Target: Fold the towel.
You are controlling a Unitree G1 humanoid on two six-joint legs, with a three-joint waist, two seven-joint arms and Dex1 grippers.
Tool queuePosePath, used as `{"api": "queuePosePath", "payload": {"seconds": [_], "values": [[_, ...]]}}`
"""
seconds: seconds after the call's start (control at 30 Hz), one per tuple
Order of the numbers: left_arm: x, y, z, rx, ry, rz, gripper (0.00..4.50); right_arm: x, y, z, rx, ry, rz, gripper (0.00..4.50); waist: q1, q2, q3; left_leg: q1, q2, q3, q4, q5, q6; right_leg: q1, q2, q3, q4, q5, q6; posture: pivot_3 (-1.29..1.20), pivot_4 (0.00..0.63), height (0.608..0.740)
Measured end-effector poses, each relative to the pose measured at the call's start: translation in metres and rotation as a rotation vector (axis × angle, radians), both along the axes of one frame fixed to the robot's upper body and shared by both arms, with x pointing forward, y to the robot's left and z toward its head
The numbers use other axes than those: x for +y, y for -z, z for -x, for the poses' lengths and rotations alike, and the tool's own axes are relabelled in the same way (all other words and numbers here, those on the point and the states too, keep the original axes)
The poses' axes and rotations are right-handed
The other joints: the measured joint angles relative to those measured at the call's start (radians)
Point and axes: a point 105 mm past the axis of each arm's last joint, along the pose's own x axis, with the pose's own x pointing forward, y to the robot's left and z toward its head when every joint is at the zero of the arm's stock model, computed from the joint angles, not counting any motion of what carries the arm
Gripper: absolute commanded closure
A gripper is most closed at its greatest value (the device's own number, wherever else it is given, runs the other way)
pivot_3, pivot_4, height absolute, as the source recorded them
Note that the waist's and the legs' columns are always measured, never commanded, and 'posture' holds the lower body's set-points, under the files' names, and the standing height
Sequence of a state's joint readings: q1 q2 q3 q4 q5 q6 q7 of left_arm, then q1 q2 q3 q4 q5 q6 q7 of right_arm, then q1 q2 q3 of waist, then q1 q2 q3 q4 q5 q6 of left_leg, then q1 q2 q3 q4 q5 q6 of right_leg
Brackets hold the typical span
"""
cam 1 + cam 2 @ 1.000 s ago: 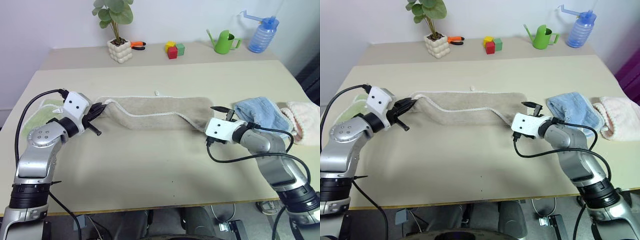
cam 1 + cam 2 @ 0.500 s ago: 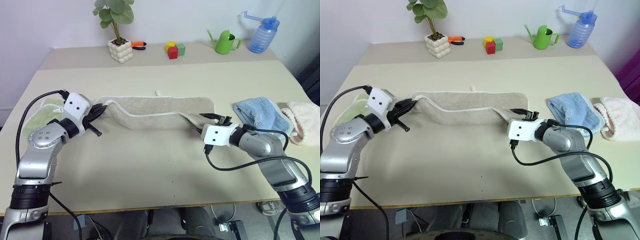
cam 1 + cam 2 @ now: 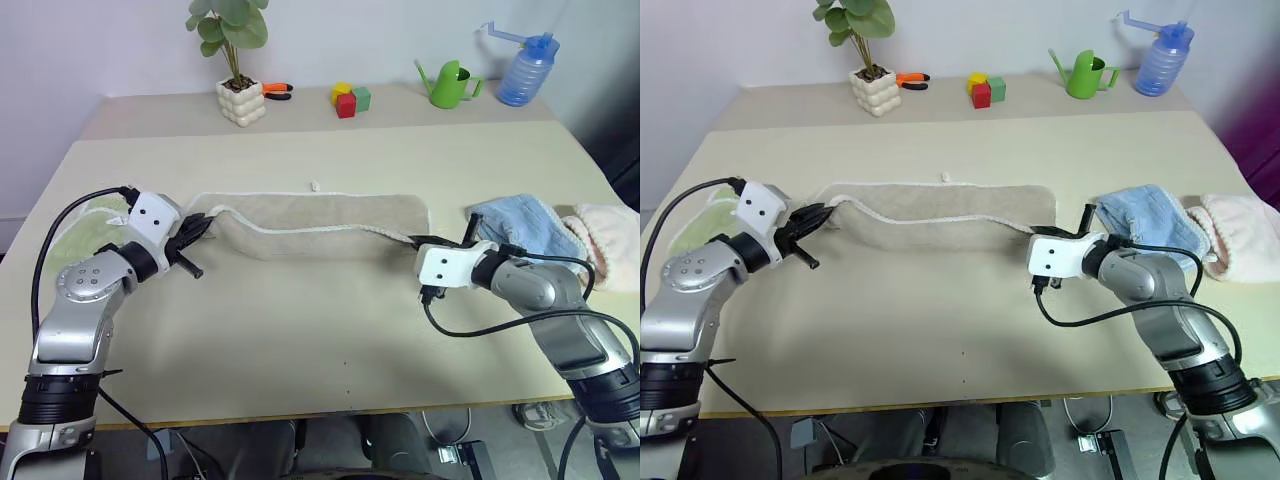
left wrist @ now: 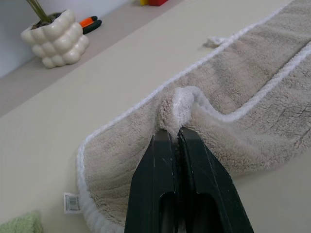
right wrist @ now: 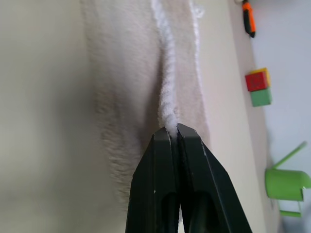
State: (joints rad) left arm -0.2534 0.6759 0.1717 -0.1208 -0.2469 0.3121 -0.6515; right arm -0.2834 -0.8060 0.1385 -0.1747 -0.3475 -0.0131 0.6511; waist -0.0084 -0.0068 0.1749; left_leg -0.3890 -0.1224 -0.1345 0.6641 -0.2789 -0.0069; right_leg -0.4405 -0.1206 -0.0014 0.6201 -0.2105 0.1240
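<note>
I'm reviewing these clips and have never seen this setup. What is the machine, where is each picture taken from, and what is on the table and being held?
This is a two-armed humanoid robot. Two pictures come from cameras in its head, looking down over the table; the other two come from a camera on each wrist, looking along that hand's two black fingers. A beige towel lies stretched across the table. The left hand is shut on one end of its white edging, the right hand on the other end. A green towel lies at the robot's left, a blue towel and a pink towel at its right. At the back stand a potted plant, toy blocks, a green watering can and a blue bottle.
</note>
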Motion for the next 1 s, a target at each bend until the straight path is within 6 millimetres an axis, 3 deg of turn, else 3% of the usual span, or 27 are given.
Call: {"api": "queuePosePath", "payload": {"seconds": [0.17,0.33,0.43,0.53,0.7,0.77,1.0], "values": [[0.005,-0.051,-0.028,-0.199,-0.049,-0.016,4.5,-0.015,-0.057,-0.037,-0.189,0.055,-0.027,4.45,0.0,0.0,0.0,0.0,0.0,0.0,0.001,0.0,-0.001,0.0,0.0,0.0,0.001,0.0,0.0,0.0,0.15,0.732],[0.035,-0.129,-0.05,-0.484,-0.215,0.025,4.5,-0.031,-0.143,-0.063,-0.44,0.104,-0.111,4.45,-0.008,0.0,0.0,-0.002,0.0,0.001,-0.002,0.0,-0.001,-0.003,0.0,0.0,-0.002,0.0,0.0,0.0,0.15,0.732],[0.043,-0.14,-0.043,-0.529,-0.214,-0.01,4.5,-0.03,-0.167,-0.061,-0.5,0.077,-0.164,4.45,-0.013,0.0,0.0,-0.001,0.0,0.001,-0.004,0.0,0.0,-0.003,0.0,0.0,-0.004,0.0,0.0,0.0,0.15,0.732],[0.052,-0.112,-0.033,-0.423,-0.177,-0.028,4.5,-0.027,-0.153,-0.055,-0.408,0.02,-0.209,4.45,-0.012,0.0,0.0,-0.002,0.0,0.001,-0.004,-0.001,0.001,-0.003,0.0,0.0,-0.004,0.0,0.0,0.0,0.15,0.732],[0.057,-0.03,0.02,-0.07,-0.046,-0.041,4.5,-0.032,-0.071,-0.024,0.008,-0.046,-0.242,4.45,-0.007,0.001,0.0,-0.002,0.0,0.001,-0.002,-0.002,0.002,-0.002,0.0,0.001,-0.004,0.0,0.0,0.0,0.15,0.732],[0.054,-0.011,0.042,0.058,-0.004,-0.029,4.5,-0.036,-0.049,-0.011,0.152,-0.047,-0.252,4.45,-0.002,0.001,0.001,-0.002,0.0,0.001,-0.001,-0.002,0.003,-0.002,0.0,0.001,-0.003,0.0,0.0,0.0,0.15,0.732],[0.051,0.017,0.1,0.369,0.061,0.007,4.5,-0.047,-0.032,0.042,0.506,-0.042,-0.284,4.45,0.0,0.002,0.001,0.003,0.002,0.001,-0.001,-0.006,0.008,0.003,0.001,0.001,-0.002,0.0,-0.001,0.0,0.15,0.732]]}}
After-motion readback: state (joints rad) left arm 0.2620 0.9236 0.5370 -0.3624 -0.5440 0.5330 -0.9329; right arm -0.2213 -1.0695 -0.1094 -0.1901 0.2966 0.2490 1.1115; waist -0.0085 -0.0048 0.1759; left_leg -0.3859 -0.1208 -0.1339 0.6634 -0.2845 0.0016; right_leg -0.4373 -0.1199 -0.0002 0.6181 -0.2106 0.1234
